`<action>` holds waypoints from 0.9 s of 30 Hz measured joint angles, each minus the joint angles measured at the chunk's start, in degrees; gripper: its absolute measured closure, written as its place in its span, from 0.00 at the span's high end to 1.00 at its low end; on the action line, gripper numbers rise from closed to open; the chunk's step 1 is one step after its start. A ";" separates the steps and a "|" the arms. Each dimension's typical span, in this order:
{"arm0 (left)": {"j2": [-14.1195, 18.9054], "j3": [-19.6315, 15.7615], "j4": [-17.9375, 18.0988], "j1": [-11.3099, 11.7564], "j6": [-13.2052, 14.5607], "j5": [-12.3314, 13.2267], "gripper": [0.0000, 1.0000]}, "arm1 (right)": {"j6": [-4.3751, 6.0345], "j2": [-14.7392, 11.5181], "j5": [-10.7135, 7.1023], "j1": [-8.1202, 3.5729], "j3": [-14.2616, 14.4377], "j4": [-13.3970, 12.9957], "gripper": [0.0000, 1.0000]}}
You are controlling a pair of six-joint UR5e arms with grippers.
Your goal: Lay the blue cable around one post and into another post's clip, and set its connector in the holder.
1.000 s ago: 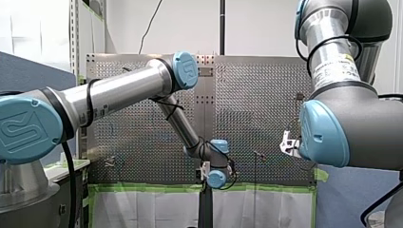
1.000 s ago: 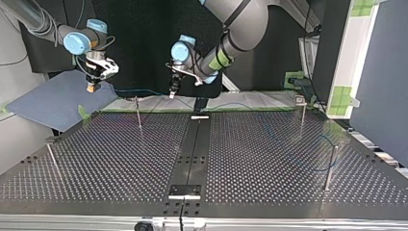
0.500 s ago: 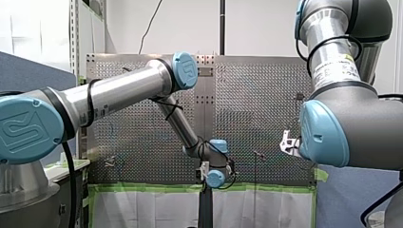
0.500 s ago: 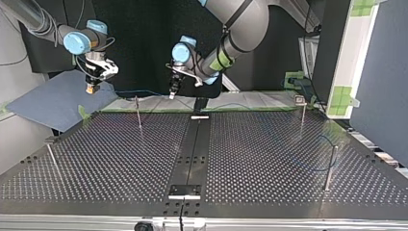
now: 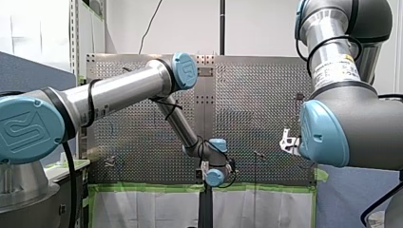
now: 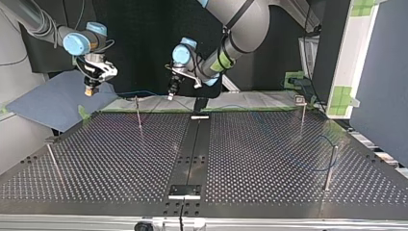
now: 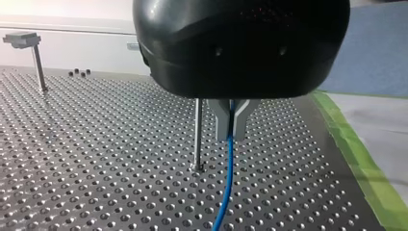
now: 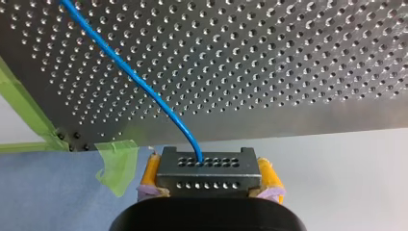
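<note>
Standing four posts point(image 6: 330, 168), one blue cable point(image 7: 230, 168)

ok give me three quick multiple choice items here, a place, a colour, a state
1. Where is the connector? A lying loose; B between my right hand's pads; C dangling free.
2. What colour are those pads? A yellow; B white; C black.
3. My left hand is: A wide open; B shut on nothing; C shut on the blue cable.
Answers: 1 B, the right wrist view shows it clamped there. 2 A, yellow shows either side of the connector. 3 C, its fingers pinch the cable.
</note>
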 joint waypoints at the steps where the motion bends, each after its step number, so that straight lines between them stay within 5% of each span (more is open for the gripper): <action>1: -0.01 0.02 0.01 0.05 -0.15 0.00 0.01 | 0.01 0.03 -0.10 0.00 -0.14 0.09 0.00; 27: 0.02 1.02 -0.43 0.79 -2.88 0.43 0.01 | 0.01 3.32 -0.89 -0.24 -2.79 3.11 0.00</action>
